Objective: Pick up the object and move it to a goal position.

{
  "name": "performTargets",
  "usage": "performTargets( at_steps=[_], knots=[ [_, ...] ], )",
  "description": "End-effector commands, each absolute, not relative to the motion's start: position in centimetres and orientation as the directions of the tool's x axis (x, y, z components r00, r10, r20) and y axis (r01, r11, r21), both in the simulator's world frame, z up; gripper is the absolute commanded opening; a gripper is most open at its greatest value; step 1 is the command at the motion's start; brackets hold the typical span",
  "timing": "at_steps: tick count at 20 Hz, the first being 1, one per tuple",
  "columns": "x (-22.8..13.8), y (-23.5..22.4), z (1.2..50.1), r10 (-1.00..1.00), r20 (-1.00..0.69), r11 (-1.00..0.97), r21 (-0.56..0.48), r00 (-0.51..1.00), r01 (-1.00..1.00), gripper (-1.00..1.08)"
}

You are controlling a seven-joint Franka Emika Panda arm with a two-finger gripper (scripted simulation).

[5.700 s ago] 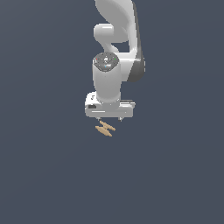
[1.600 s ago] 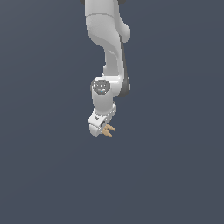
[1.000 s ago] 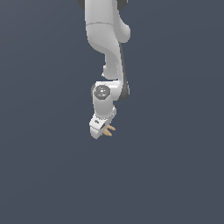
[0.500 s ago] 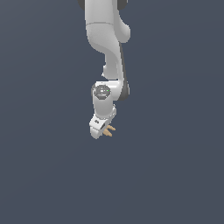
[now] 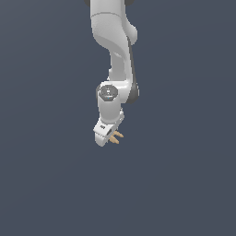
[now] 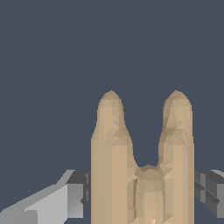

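Two tan rods (image 6: pixel 144 175), joined low down and pointed at the tips, fill my wrist view, and that tells me most of what I need: the piece sits between the fingers (image 6: pixel 70 197) of the gripper (image 5: pixel 109 136), with a grey pad close against each outer side. I read the hand as pinched on the rods, not spread.

From the exterior view the gripper hangs tilted at the end of the white arm (image 5: pixel 117 55), and the rods (image 5: pixel 117 137) stick out of its lower end toward the exterior view's right and a little downward. So the long axis of the piece lies crosswise to the fingers, with the pointed ends sticking out to the side.

Nothing beneath it is visible as a surface; against the flat dark background (image 5: pixel 46 184) I can't tell height, and I see no marker for the goal. My judgement is that the lift has only just begun and the carry remains.
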State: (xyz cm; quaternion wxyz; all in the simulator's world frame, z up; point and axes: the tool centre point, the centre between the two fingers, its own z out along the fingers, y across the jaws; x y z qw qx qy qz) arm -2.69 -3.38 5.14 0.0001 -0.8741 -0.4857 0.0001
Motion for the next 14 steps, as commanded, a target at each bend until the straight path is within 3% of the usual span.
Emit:
performTargets(
  at_steps=[1,14],
  knots=[
    [-1.9,-3.1,6.7,0.849,0.0,-0.528,0.0,0.528,0.849,-1.0],
    [3.8,-1.0,18.0,0.85,0.002,-0.527,-0.001,0.527,0.85,-1.0]
  ],
)
